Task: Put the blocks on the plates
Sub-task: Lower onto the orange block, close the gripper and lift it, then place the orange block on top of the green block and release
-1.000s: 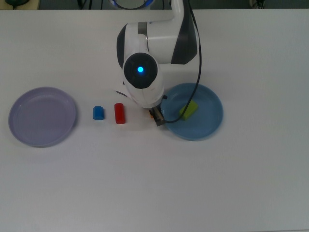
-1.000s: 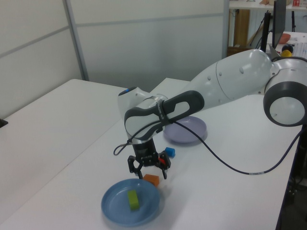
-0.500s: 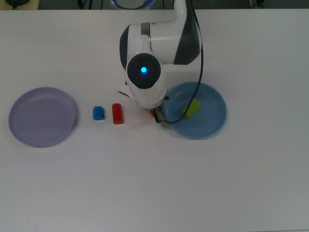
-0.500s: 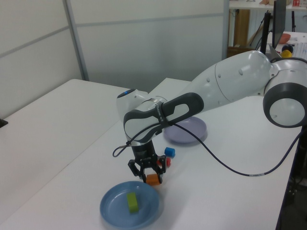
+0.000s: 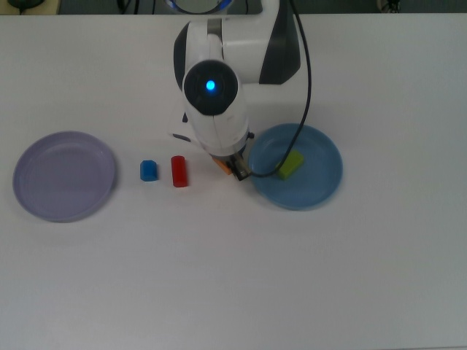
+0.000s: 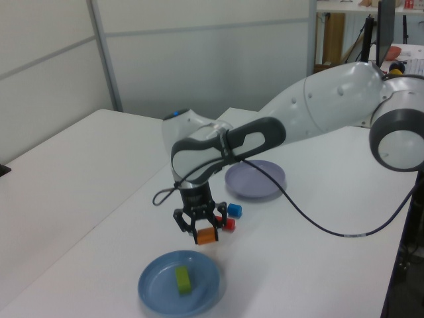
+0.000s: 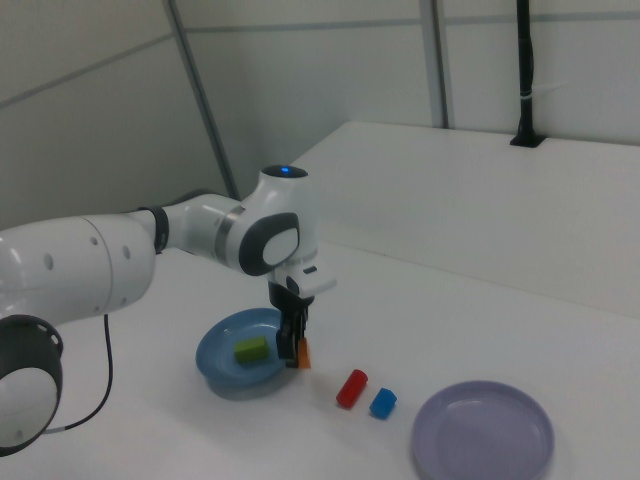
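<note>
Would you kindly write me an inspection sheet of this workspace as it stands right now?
Surface: white table, no marks seen.
Job's things: green rectangular block lies in the medium blue round plate; pale lavender round plate holds nothing; small blue block and red cylinder lie on the table between the plates; orange block is held above the table, beside the blue plate.
Clutter: nothing seen.
Grippers: two-finger gripper shut on the orange block.
Cables: black cable loops from the arm's wrist across the table.
Surroundings: pale wall panels; shelving behind the arm.
</note>
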